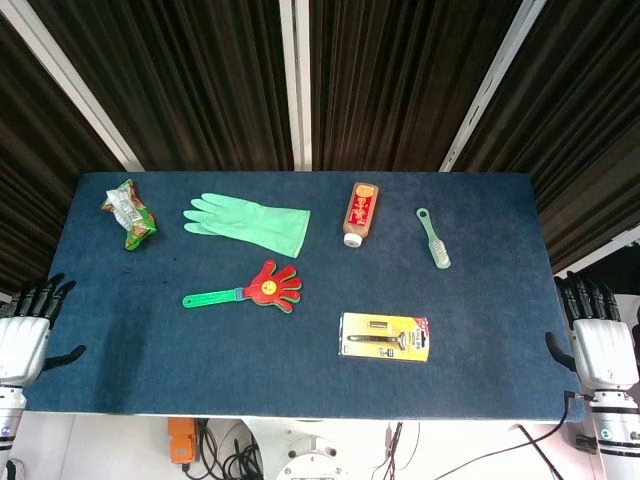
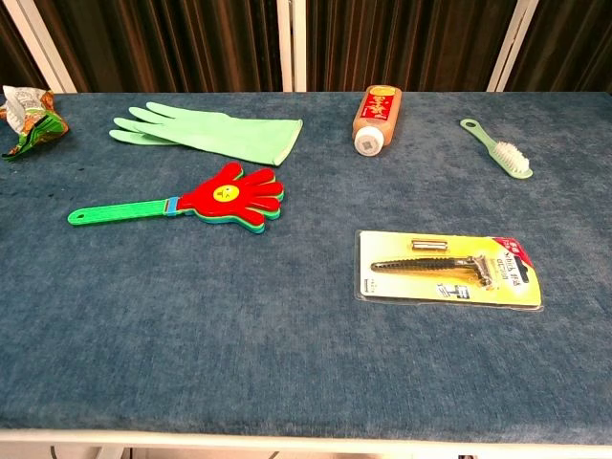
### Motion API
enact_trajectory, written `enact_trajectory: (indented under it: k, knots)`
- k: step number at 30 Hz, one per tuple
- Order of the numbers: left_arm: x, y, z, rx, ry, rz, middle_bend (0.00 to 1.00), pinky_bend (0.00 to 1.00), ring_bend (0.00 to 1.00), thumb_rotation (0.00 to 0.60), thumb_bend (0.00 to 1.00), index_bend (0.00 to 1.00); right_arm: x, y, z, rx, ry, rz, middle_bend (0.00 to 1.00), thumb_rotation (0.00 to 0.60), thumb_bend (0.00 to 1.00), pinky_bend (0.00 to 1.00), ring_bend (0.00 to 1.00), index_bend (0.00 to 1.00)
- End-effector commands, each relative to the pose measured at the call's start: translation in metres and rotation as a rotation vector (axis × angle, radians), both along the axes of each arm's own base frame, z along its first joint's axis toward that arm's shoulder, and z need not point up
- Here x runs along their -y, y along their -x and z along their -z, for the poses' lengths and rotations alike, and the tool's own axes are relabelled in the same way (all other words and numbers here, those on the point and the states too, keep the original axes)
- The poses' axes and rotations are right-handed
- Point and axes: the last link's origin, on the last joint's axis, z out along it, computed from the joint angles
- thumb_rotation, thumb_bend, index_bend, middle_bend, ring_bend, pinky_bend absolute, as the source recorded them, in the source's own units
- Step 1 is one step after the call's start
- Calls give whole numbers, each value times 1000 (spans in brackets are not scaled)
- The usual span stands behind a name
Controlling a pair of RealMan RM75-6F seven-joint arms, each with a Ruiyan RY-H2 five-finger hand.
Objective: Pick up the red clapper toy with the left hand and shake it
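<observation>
- The red clapper toy [image 1: 260, 287] lies flat on the blue table [image 1: 150, 350], just below the green rubber glove [image 1: 250, 222].
- Left hand [image 1: 25, 335] and right hand [image 1: 597, 338] flank the table, fingers spread, holding nothing.

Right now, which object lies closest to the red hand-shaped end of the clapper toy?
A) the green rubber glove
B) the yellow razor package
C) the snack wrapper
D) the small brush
A: the green rubber glove lies just beyond the red clapper toy, its cuff nearest the red palm.
</observation>
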Motion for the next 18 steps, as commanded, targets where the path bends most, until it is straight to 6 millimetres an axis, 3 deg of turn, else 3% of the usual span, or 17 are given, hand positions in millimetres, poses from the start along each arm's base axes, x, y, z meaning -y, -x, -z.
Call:
enact_trajectory:
  k: [1, 18]
  knots:
    - [0, -1, 1, -2, 3, 4, 10, 0, 0, 600, 98, 102, 0, 1, -1, 2, 2, 2, 0, 600, 251, 0, 0, 0]
    - [-7, -11, 13, 18, 61, 26, 9, 0, 0, 600, 97, 102, 0, 6, -8, 16, 28, 4, 0, 600, 252, 0, 0, 0]
